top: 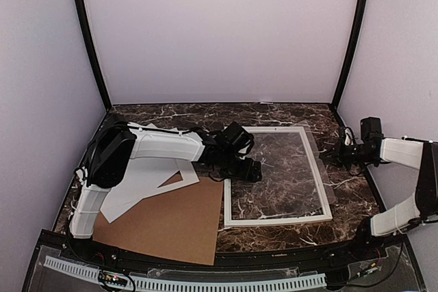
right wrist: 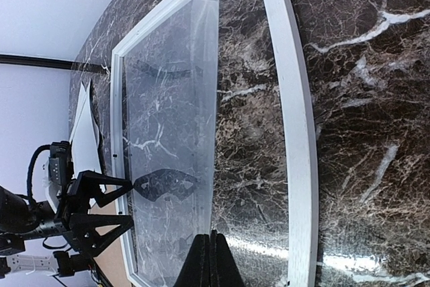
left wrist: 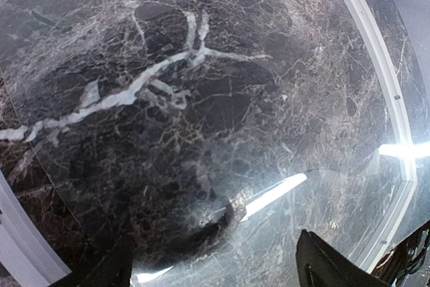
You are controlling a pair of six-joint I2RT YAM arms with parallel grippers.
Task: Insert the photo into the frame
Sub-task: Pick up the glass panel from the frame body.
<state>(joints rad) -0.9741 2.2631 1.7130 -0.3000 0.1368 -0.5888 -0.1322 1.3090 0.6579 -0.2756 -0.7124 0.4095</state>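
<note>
The white frame [top: 277, 221] lies flat on the marble table, right of centre. A clear sheet [right wrist: 168, 99] rests over it, with its right edge raised past the right rail [right wrist: 285, 99]. My right gripper [top: 327, 156] is shut on that raised edge, its fingers [right wrist: 212, 236] pressed together on it. My left gripper [top: 254, 169] is open and empty at the frame's left rail, low over the sheet [left wrist: 201, 99]. It also shows in the right wrist view [right wrist: 131, 201]. The photo is not in view.
A white wide-bordered mat [top: 147, 182] and a brown cardboard sheet [top: 171, 227] lie left of the frame, under my left arm. Walls and black posts close in the back and sides.
</note>
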